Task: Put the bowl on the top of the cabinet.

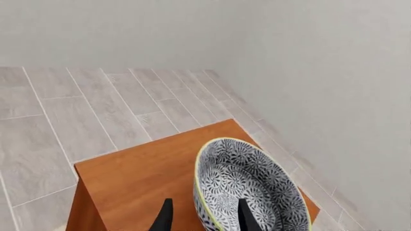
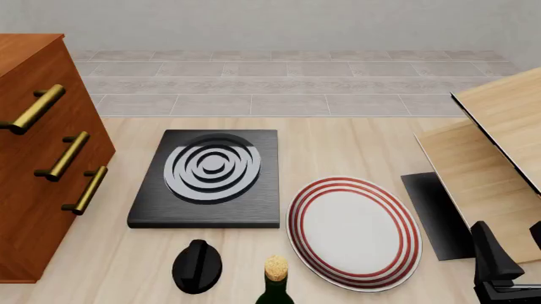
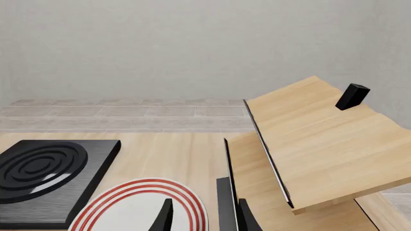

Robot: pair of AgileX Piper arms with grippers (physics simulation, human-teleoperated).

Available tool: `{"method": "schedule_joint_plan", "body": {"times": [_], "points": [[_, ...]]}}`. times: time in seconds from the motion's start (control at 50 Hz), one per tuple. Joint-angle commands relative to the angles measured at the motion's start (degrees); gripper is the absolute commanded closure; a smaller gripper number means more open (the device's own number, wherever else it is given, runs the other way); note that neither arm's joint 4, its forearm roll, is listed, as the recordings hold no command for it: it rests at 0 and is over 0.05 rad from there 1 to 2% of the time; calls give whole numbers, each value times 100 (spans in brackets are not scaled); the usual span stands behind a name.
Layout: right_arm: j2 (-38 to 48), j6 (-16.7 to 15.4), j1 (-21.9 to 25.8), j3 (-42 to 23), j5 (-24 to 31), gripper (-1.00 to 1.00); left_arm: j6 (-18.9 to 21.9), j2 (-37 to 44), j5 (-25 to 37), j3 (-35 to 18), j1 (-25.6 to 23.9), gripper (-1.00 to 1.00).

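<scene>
Bowl (image 1: 247,190) with the black-and-white floral inside and thin yellow rim sits tilted on the reddish-brown top of the cabinet (image 1: 141,175), toward its right edge, seen from the left wrist. The left pincer (image 1: 204,216) is spread open, one dark fingertip outside the bowl's rim and the other over its patterned inside; whether either pad touches the rim I cannot tell.

The right pincer (image 3: 204,216) hangs open with nothing between its fingertips, low over the bench (image 2: 338,136) at its near right corner. Just beyond it lie the white plate with red rings (image 2: 353,231) and the pale wood panels (image 3: 314,144) along the right edge. Past the plate is the black hob (image 2: 211,177). At the near edge stand a black knob (image 2: 197,266) and a corked bottle (image 2: 275,282). The cabinet's brass handles (image 2: 63,155) face the bench from the left edge.
</scene>
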Motion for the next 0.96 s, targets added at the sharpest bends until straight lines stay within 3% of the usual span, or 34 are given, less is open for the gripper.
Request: {"method": "schedule_joint_plan", "body": {"times": [0.02,0.62,0.74,0.78,0.8,0.96], "points": [[-1,2,-2,0,0,-100,42,-120,-12,60,-27,-100],[0,1,0,0,0,-100,-14,-1456,91,144,-265,-100],[0,-1,0,0,0,-100,-36,-1864,154,356,-627,-100],[0,1,0,0,0,-100,174,-2067,-162,509,-414,-100],[1,0,0,0,0,-100,-12,-1960,-12,514,-503,-100],[-1,0,-1,0,0,-100,31,-2227,-45,618,-538,-100]]}}
